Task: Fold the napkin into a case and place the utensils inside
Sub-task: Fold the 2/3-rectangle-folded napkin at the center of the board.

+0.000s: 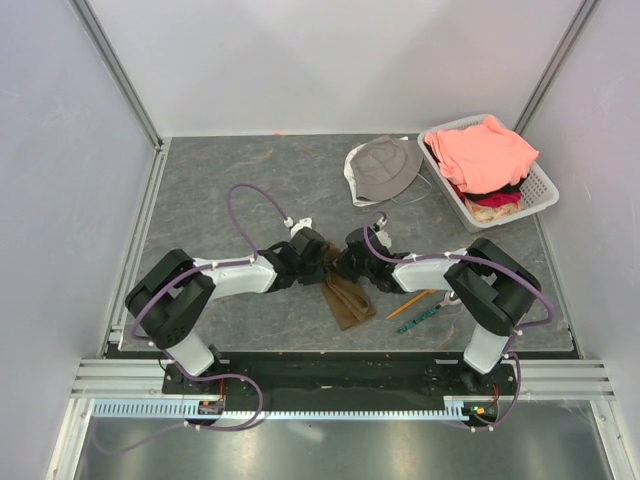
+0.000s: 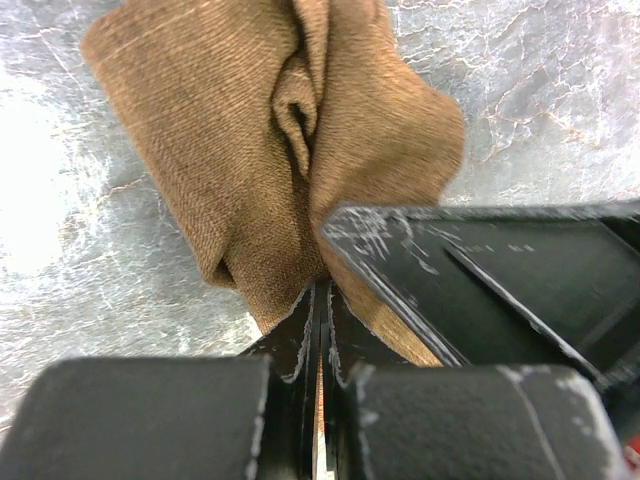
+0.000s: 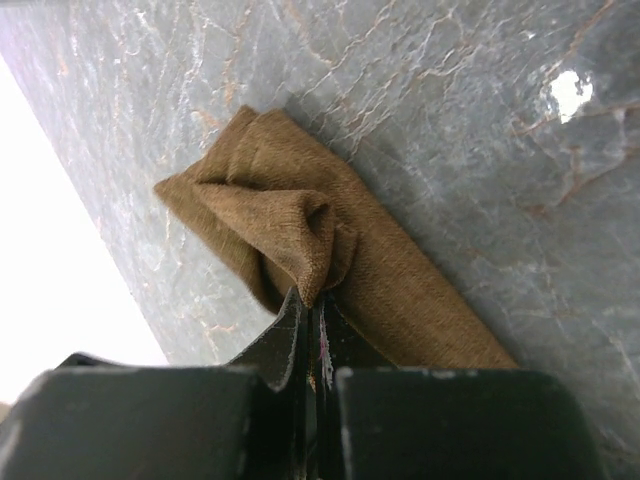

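The brown napkin point(image 1: 346, 296) lies folded into a narrow strip at the table's middle, its far end bunched between both grippers. My left gripper point(image 1: 326, 257) is shut on the napkin's edge; the cloth point(image 2: 270, 130) hangs crumpled from its tips in the left wrist view. My right gripper point(image 1: 342, 262) is shut on another pinch of the napkin point(image 3: 300, 230), lifted a little above the table. The orange pencil point(image 1: 411, 303) and the green patterned utensil point(image 1: 419, 319) lie on the table to the right of the napkin, under the right arm.
A grey bucket hat point(image 1: 384, 168) lies at the back. A white basket point(image 1: 535, 185) with salmon-pink clothes point(image 1: 487, 152) stands at the back right. White walls enclose the table on three sides.
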Motion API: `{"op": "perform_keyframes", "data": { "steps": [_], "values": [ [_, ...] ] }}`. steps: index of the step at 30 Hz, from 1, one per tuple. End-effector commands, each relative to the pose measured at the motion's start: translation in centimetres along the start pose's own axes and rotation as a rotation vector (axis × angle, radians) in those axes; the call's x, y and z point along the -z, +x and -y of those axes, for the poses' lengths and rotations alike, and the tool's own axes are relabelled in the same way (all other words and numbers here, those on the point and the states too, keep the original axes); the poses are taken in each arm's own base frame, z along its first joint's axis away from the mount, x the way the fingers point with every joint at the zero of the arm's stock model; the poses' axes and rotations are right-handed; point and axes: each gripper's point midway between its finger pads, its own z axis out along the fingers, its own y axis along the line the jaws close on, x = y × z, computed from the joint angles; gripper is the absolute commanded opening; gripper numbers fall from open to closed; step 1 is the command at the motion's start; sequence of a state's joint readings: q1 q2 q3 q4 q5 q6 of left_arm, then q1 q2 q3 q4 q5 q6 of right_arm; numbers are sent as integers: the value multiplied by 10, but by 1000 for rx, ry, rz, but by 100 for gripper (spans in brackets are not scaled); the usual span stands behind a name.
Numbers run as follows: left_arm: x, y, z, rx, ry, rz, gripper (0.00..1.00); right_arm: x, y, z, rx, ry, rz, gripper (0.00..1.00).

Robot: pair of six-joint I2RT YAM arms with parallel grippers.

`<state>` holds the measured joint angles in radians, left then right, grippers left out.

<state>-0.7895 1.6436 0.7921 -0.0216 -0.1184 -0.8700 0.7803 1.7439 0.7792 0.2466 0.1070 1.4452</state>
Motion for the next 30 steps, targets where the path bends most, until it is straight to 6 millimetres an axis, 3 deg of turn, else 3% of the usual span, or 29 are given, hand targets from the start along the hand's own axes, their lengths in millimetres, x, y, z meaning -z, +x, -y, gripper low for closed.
{"op": "perform_keyframes", "data": {
  "steps": [1,9,10,15,20,26,30],
  "values": [
    [12,4,-11,-88,-23,-16,3,-6,-2,1,16,0,28,0],
    [50,-21,1,-67,28,19,18,-7,-6,11,63,33,51,0],
    [52,-23,5,-65,39,21,25,-7,-6,10,63,30,51,0],
    [38,-15,14,-112,67,-47,33,-6,-4,3,57,15,35,0],
    [25,-18,21,-126,81,-41,40,-1,-1,-8,30,-2,11,0],
    [8,-17,15,-150,31,-61,39,4,4,-15,-1,-26,-18,0],
    [-1,-9,2,-120,-31,-85,30,7,7,-21,-16,-44,-40,1]
  ]
}}
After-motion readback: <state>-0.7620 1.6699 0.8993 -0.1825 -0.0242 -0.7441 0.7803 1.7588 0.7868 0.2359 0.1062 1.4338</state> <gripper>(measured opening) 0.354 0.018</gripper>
